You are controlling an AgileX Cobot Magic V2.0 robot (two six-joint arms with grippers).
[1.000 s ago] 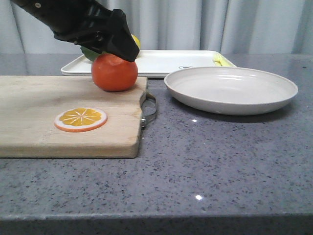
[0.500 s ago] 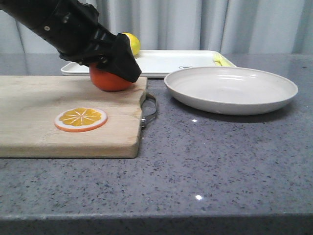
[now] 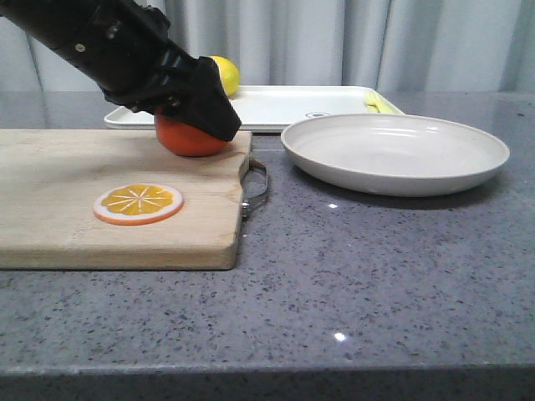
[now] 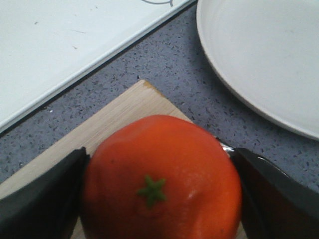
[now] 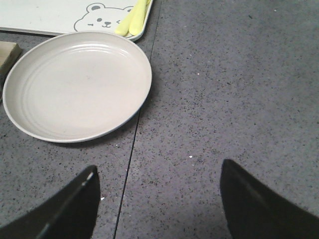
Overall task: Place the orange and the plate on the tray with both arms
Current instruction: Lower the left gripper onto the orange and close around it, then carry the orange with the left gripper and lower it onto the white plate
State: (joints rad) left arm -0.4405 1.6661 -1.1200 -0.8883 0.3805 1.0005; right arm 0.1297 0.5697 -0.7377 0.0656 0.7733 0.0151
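The orange point(image 3: 188, 140) sits at the far right corner of the wooden cutting board. My left gripper point(image 3: 196, 117) is down over it; in the left wrist view the black fingers point(image 4: 45, 199) press on both sides of the orange point(image 4: 159, 174), stem up. The off-white plate point(image 3: 394, 150) lies on the counter to the right, also in the right wrist view point(image 5: 77, 84). The white tray point(image 3: 284, 104) lies behind both. My right gripper point(image 5: 158, 184) is open and empty above bare counter, near the plate's right side.
The cutting board point(image 3: 84, 200) with a metal handle point(image 3: 257, 188) holds an orange slice disc point(image 3: 138, 203). A yellow lemon point(image 3: 224, 73) and a pale yellow item point(image 3: 378, 102) lie on the tray. The counter's front edge is near.
My left gripper came down from above the orange and closed round it. Over the last half second it has barely moved. The plate has not moved.
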